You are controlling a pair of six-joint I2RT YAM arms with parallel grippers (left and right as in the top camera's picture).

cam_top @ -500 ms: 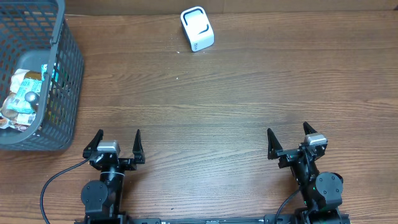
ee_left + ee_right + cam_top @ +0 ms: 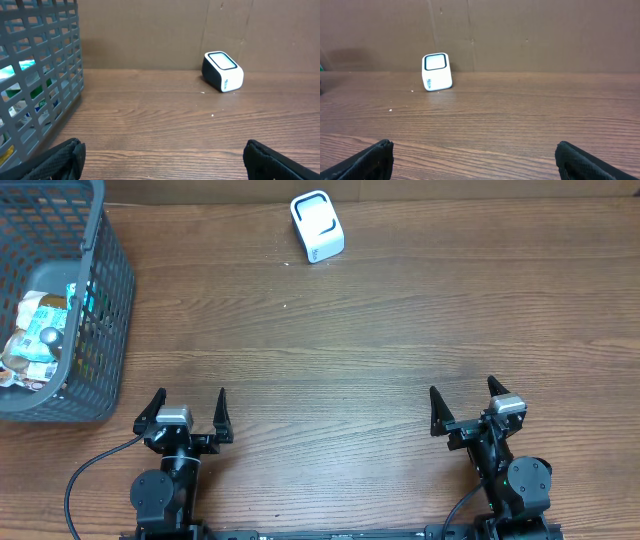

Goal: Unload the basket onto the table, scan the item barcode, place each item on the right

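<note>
A wooden table (image 2: 350,330) — brown cardboard wall (image 2: 545,30) behind.

Even, soft overhead light; faint shadows beside the grey basket (image 2: 60,300); wrist views sharp, fingertips (image 2: 60,160) slightly blurred.

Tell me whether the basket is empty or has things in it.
Not empty: the grey basket holds several packaged items, seen through its open top from overhead.

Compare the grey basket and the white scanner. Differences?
The basket is dark grey open mesh; the scanner is a solid white block with a black-edged window. The basket is far larger than the scanner. The basket holds packaged items; the scanner holds nothing. Both stand on the wooden table.
</note>
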